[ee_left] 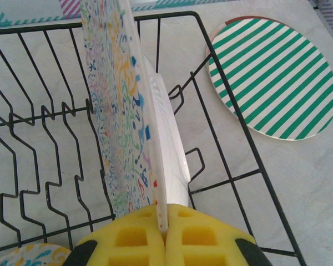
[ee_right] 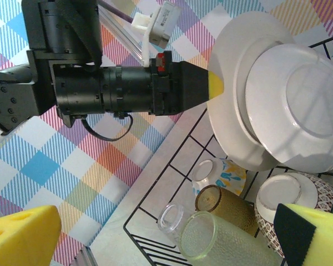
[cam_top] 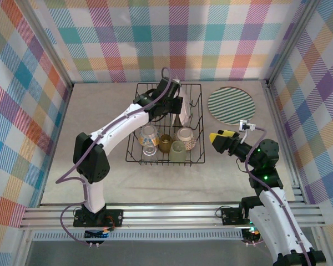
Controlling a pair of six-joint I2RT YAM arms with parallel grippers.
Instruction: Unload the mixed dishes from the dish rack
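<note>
While the green-striped plate (cam_top: 230, 105) lay out on the tabletop (cam_top: 100, 111), we had our left hand (ee_left: 164, 233) clamped on the patterned plate (ee_left: 119, 111) standing in the dish rack (cam_top: 155, 162). Our right hand (cam_top: 217, 136) gaped empty beside it; cups (cam_top: 165, 143) and bowls (cam_top: 186, 136) waited inside.

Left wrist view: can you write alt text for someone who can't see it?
The yellow left gripper is shut on the rim of a multicoloured squiggle-patterned plate standing upright in the black wire dish rack. Beyond the rack, a green-striped plate lies flat on the pale table.
</note>
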